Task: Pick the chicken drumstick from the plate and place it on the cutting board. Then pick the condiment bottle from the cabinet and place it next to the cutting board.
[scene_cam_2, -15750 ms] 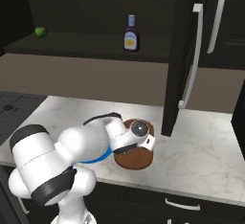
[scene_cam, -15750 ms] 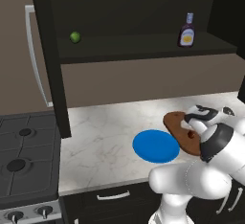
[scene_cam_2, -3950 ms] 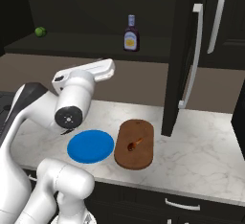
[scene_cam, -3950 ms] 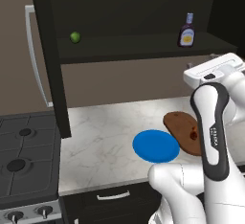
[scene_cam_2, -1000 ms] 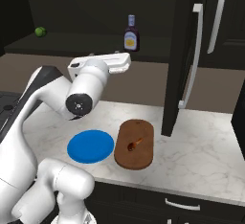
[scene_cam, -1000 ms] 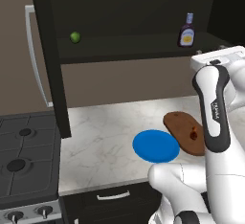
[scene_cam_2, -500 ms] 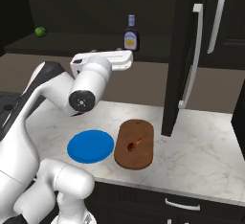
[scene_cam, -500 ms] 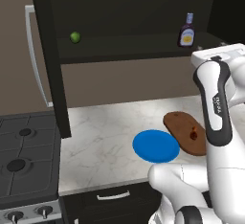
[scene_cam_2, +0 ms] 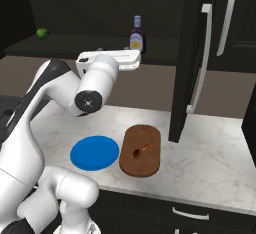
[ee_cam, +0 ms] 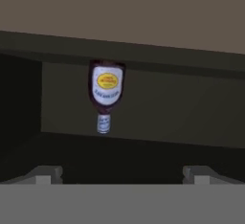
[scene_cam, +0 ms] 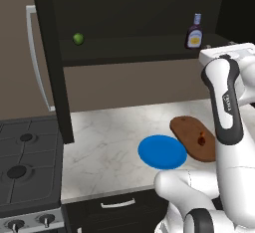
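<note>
Facing the condiment bottle [ee_cam: 106,95] upright on the cabinet [scene_cam: 149,23] shelf, I hold my gripper [ee_cam: 122,173] level with it, fingers spread wide and empty. Below, the chicken drumstick [scene_cam_2: 140,150] lies on the cutting board [scene_cam_2: 142,163] beside the blue plate [scene_cam_2: 94,153].

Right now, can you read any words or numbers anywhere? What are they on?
Bottle label: a yellow oval and lines of print, too blurred to read.
Arm: small dark lettering down its side, too small to read.
No other writing is visible.
</note>
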